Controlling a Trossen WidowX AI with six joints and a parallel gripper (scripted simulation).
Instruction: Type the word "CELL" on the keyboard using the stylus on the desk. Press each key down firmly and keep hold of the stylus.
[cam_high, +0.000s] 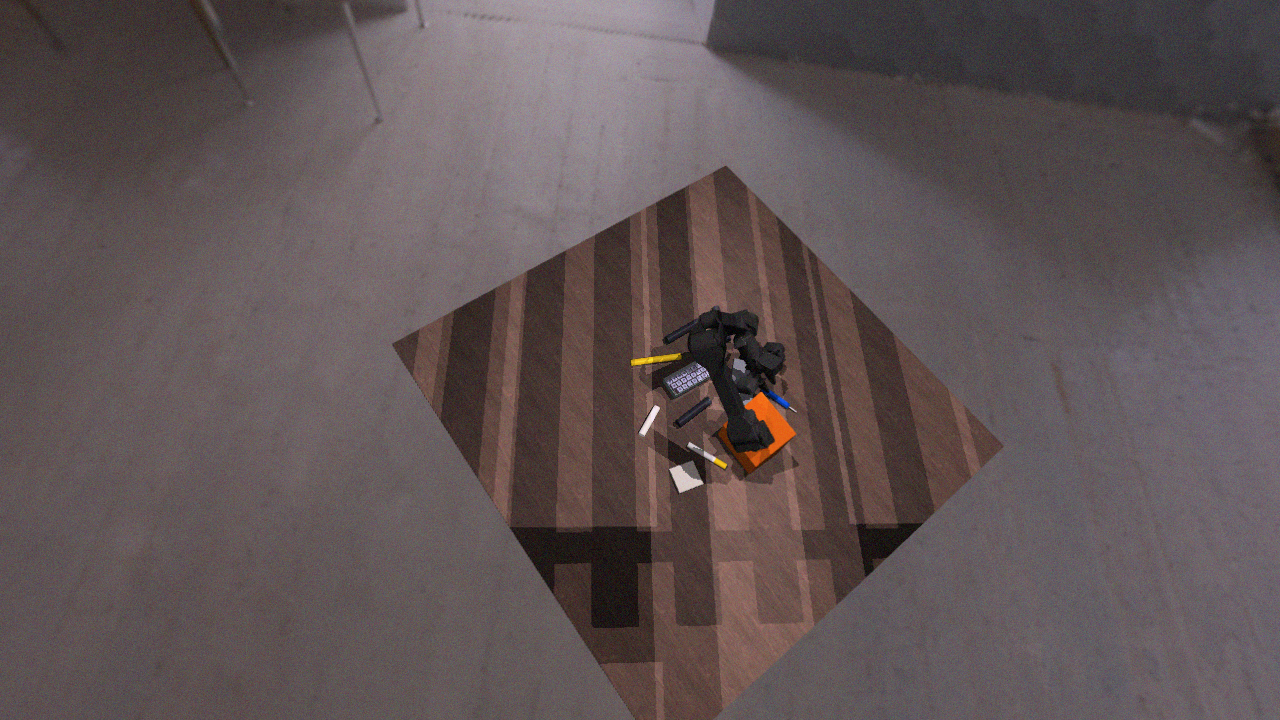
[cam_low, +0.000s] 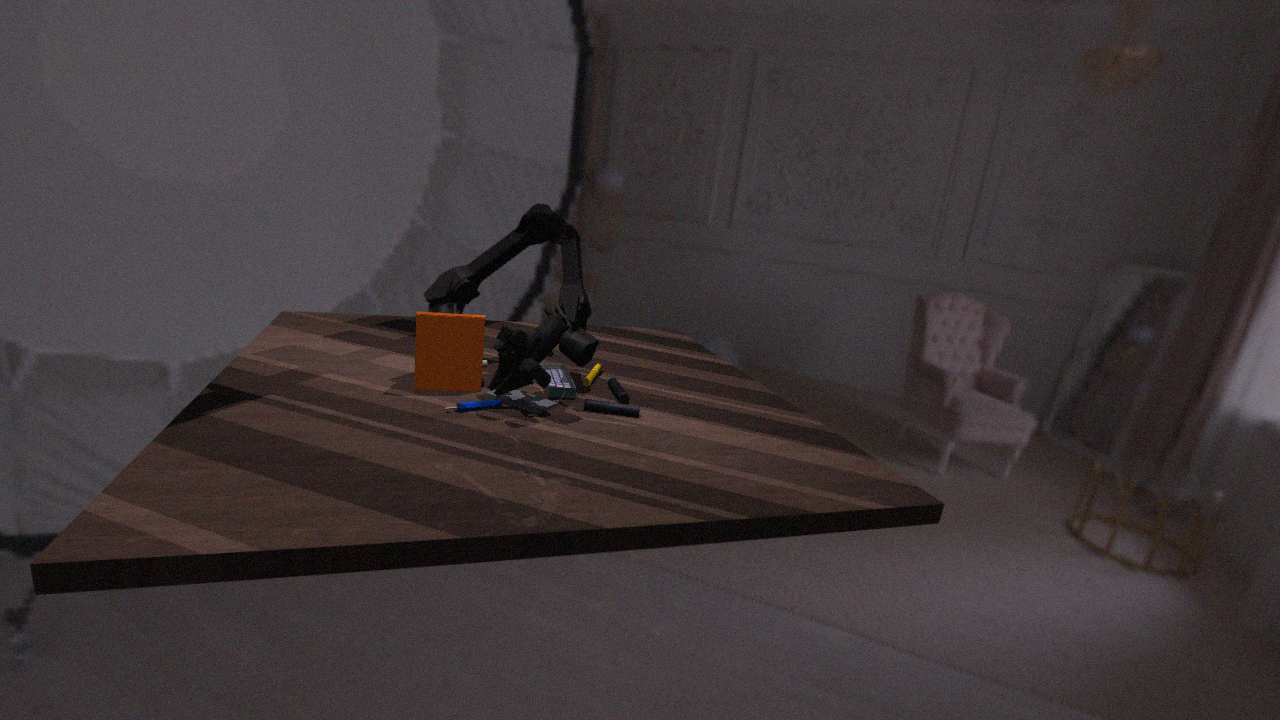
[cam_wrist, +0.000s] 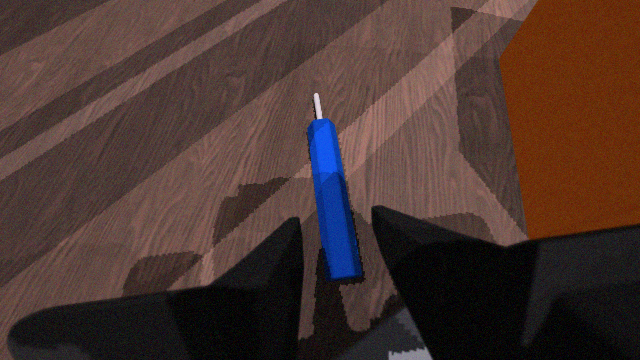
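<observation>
The stylus (cam_high: 780, 401) (cam_low: 478, 404) (cam_wrist: 327, 165) is blue with a thin white tip and lies on the desk beside the orange block. In the wrist view its tip points away from my gripper (cam_wrist: 338, 213). The gripper is partly open and empty. Its fingertips are on either side of the stylus's rear half, with a gap on both sides; they appear to be above it. The keyboard (cam_high: 687, 380) (cam_low: 561, 383) is small, with pale keys. It lies beyond the gripper from the stylus, and the arm hides part of it in the top view.
An orange block (cam_high: 774, 429) (cam_low: 449, 353) (cam_wrist: 575, 125) stands close to the gripper's right in the wrist view. A yellow stick (cam_high: 655, 360) (cam_low: 591, 374) and dark sticks (cam_high: 692, 412) (cam_low: 611, 408) lie around the keyboard. A white stick (cam_high: 648, 420), a white-and-yellow pen (cam_high: 707, 455) and a pale square (cam_high: 686, 478) also show.
</observation>
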